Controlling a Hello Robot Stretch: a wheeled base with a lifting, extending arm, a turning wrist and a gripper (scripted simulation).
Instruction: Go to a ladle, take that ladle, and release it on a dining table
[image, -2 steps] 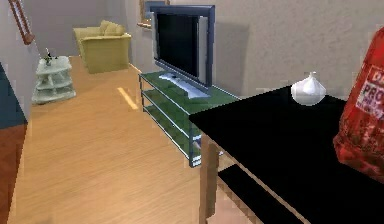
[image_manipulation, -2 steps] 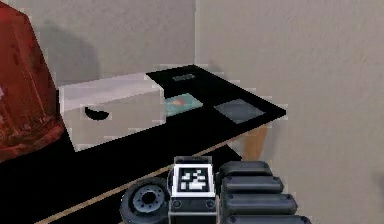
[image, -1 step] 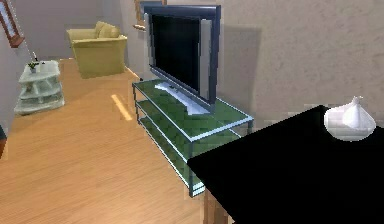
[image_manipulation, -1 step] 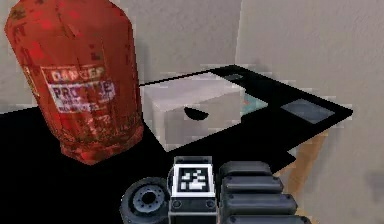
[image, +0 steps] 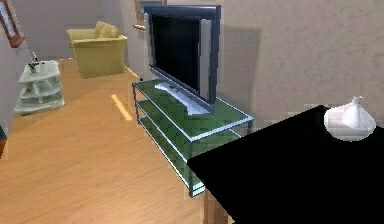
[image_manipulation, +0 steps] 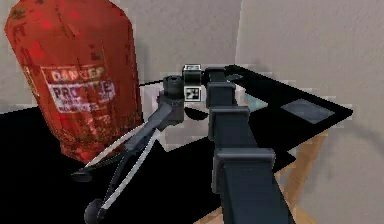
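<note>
Just right of the big red battered gas cylinder (image_manipulation: 75, 85), over the flat black tabletop (image_manipulation: 35, 195), a thin dark rod with a rounded end (image_manipulation: 125, 168) slants down and away. Ladle or finger? I can't tell which! Its long axis runs from the cylinder's foot up to the dark two-fingered gripper (image_manipulation: 90, 190) on the square black arm (image_manipulation: 245, 170), right of the cylinder. Does the gripper hold anything? No. My read: any release wants bare tabletop clear of that cylinder.

Bright, even light fills both views. The television (image: 180, 55) casts a soft grey shadow on the wall beside it; the black tabletop (image: 290, 170) reads as flat, unshaded dark
</note>
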